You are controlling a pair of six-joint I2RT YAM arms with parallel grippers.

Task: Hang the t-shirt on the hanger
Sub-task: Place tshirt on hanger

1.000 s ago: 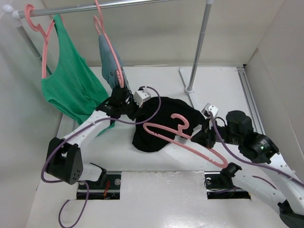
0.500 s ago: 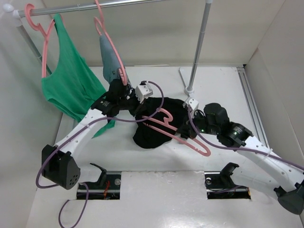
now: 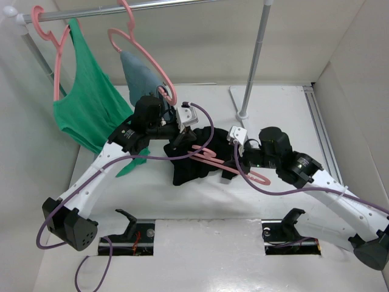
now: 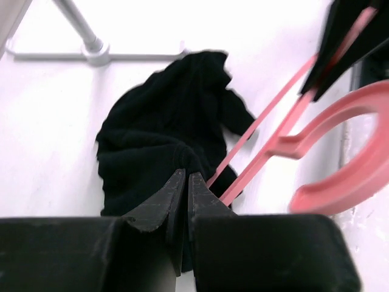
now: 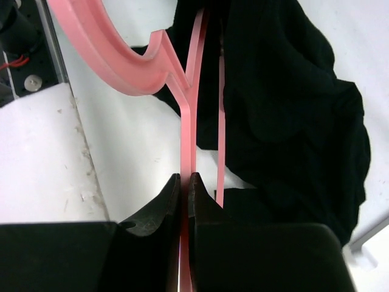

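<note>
The black t-shirt (image 3: 193, 165) lies bunched on the white table, with one fold lifted. My left gripper (image 3: 180, 142) is shut on that fold; in the left wrist view its jaws (image 4: 185, 177) pinch black cloth of the t-shirt (image 4: 161, 131). The pink hanger (image 3: 260, 178) lies slanted across the shirt's right side. My right gripper (image 3: 238, 165) is shut on one of its arms. In the right wrist view the jaws (image 5: 185, 179) clamp a thin pink bar of the hanger (image 5: 121, 58), whose arms run up alongside the t-shirt (image 5: 285, 103). The hanger (image 4: 340, 152) hook shows large in the left wrist view.
A green tank top (image 3: 85, 103) and a blue-grey garment (image 3: 141, 74) hang on pink hangers from the rail (image 3: 158, 5) at the back left. The rack's post (image 3: 255, 61) stands on a base (image 3: 243, 114) behind the shirt. White walls close in the sides.
My right arm carried the hanger a little left, still across the shirt. My left arm reached forward with the shirt fold. The blue-grey garment's hanger swung.
</note>
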